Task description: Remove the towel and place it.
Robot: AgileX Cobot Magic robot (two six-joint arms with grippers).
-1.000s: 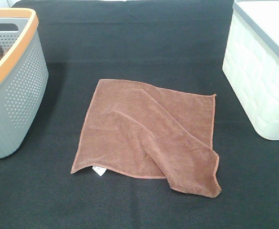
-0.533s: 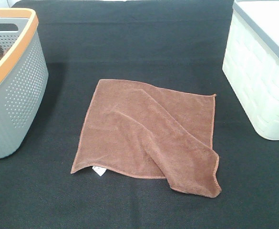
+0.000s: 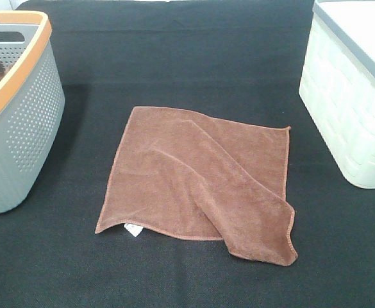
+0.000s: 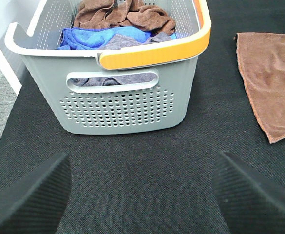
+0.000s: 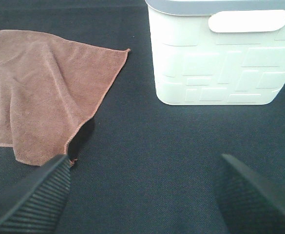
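Note:
The reddish-brown towel lies spread on the black table in the middle of the high view, with one corner folded over and a small white tag at its near edge. It also shows in the left wrist view and the right wrist view. Neither gripper shows in the high view. My left gripper is open and empty, high over the table in front of the grey basket. My right gripper is open and empty, between the towel and the white bin.
The grey basket with an orange rim stands at the left and holds brown, blue and grey cloths. The white bin with a grey lid stands at the right. Black cloth covers the table.

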